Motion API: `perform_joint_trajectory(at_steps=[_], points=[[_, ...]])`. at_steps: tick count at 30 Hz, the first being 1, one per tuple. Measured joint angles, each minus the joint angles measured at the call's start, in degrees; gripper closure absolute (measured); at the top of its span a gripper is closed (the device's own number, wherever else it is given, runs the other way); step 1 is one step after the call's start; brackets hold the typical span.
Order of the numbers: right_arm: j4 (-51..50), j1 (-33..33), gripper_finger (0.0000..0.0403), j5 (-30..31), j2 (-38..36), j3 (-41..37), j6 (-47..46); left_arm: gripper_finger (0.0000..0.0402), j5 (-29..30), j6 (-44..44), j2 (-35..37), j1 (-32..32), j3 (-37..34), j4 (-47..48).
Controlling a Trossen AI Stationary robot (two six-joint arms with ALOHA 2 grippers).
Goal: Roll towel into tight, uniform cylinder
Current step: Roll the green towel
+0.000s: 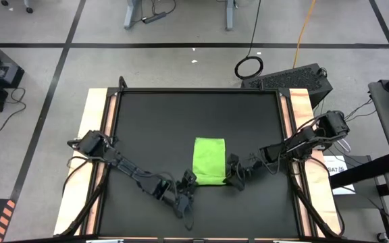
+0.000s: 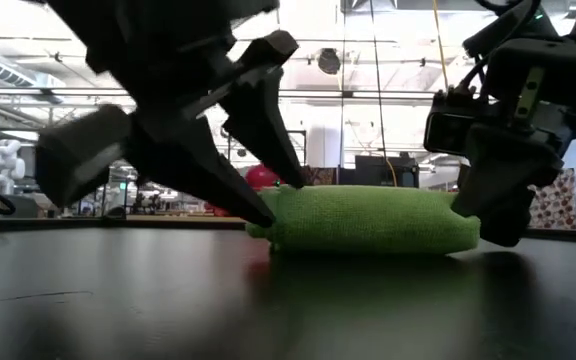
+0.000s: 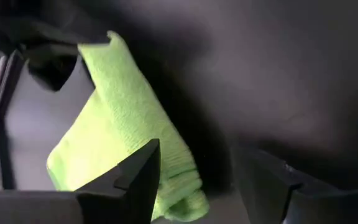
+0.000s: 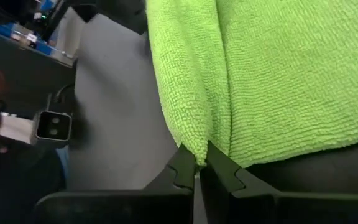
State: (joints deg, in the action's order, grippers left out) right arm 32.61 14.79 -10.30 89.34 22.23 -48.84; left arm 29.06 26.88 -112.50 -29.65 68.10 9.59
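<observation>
The lime-green towel (image 1: 209, 160) lies folded into an oblong on the black table top (image 1: 154, 121), slightly near of centre. In the low view the towel's near edge is a thick, rounded roll. My left gripper (image 1: 189, 181) is open at the towel's near left corner; in the left wrist view (image 3: 197, 186) one finger stands in front of the towel (image 3: 123, 143) and the other over bare table. My right gripper (image 1: 233, 177) is shut on the towel's near right corner. My left gripper is open; whether its finger (image 3: 135, 180) touches the towel's corner, I cannot tell. My right gripper pinches the end of a folded-over edge of the towel (image 4: 199, 149) between its two fingertips, several layers. The fingers come low from the table's right side. The towel lies on the table.
The black top has pale wooden strips (image 1: 93, 135) along its left and right sides. A small camera (image 4: 53, 126) stands at the table's near edge. There is bare black surface on the far half and to both sides of the towel.
</observation>
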Motion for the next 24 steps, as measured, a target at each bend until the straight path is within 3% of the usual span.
perform_joint_trajectory(at_steps=[11,24], points=[[0.6,-0.9,0.0399,-0.6,0.0,0.0,-1.4,0.0203,3.6,-2.0,0.0,2.8,-5.4,-6.7],[0.6,-1.0,0.0399,-0.6,-0.1,0.0,-1.2,0.0203,6.0,4.4,0.0,2.1,-5.9,-10.8]])
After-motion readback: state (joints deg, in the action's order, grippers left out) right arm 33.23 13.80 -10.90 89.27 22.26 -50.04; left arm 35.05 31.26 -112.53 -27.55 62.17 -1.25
